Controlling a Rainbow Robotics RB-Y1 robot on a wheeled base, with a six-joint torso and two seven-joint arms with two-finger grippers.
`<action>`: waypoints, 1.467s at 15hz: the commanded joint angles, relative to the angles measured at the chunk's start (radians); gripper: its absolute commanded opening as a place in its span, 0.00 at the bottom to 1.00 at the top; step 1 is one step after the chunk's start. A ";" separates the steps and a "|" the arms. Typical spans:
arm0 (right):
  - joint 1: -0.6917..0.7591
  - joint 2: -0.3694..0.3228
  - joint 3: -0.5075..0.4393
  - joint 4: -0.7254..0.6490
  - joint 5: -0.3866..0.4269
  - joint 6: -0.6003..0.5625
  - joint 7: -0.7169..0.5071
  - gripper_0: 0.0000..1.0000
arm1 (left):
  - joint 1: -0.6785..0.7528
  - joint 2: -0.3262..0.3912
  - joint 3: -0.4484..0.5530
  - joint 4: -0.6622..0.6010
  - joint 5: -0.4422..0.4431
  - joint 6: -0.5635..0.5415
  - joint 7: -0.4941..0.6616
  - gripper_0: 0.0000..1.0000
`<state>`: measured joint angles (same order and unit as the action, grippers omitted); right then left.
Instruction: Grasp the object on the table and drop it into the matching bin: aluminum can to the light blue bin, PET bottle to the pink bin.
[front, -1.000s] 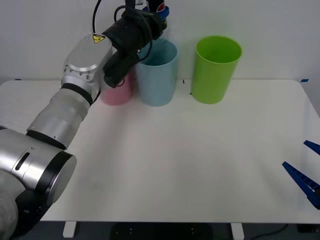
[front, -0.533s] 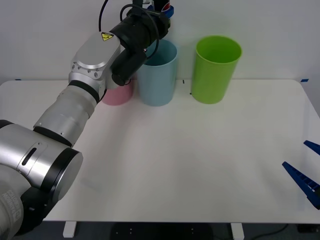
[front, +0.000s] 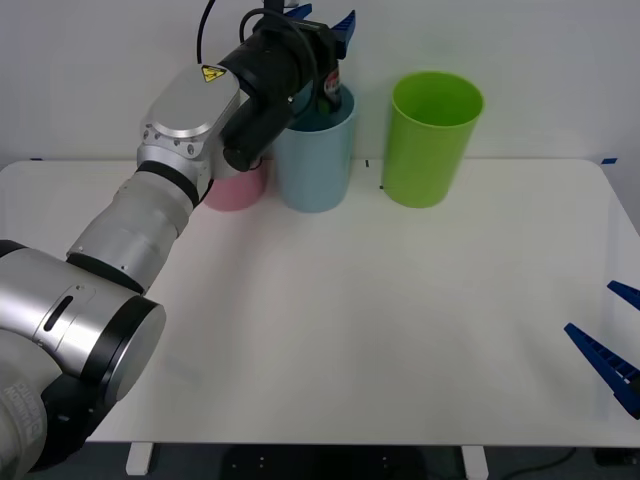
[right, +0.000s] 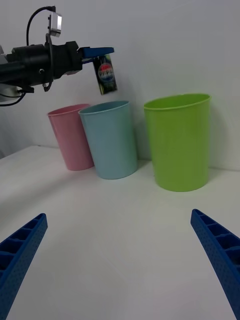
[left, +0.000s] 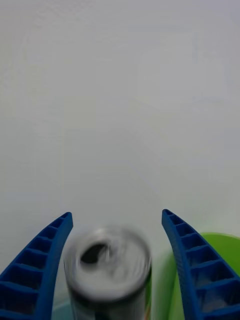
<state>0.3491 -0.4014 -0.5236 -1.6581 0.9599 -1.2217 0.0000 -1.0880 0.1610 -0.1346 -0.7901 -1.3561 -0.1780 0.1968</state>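
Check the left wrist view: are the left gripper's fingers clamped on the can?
No. The left gripper has its fingers spread open, with gaps either side of the blurred can between them.

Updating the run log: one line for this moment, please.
left gripper: open above blue bin | can: released, dropping | right gripper: open, idle

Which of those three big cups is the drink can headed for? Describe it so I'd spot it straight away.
Look to the far edge of the white table, where three tall cups stand in a row. The can hangs just above the middle one, under the left arm's open tool. That is the light blue bin, between the pink bin and a wider green bin.
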 joint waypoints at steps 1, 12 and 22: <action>0.000 0.000 0.000 0.000 0.000 0.000 0.000 1.00 | 0.000 0.002 0.001 0.000 0.011 0.002 0.000 1.00; 0.000 0.000 0.000 0.000 0.000 0.000 0.000 1.00 | 0.011 0.006 0.001 -0.001 0.065 -0.049 -0.002 1.00; 0.000 0.000 0.000 0.000 0.000 0.000 0.000 1.00 | 0.235 0.255 -0.192 -0.307 0.445 -0.117 -0.020 1.00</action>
<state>0.3491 -0.4014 -0.5236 -1.6581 0.9599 -1.2217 -0.0001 -0.8897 0.3968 -0.3287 -1.0517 -0.9198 -0.2992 0.1767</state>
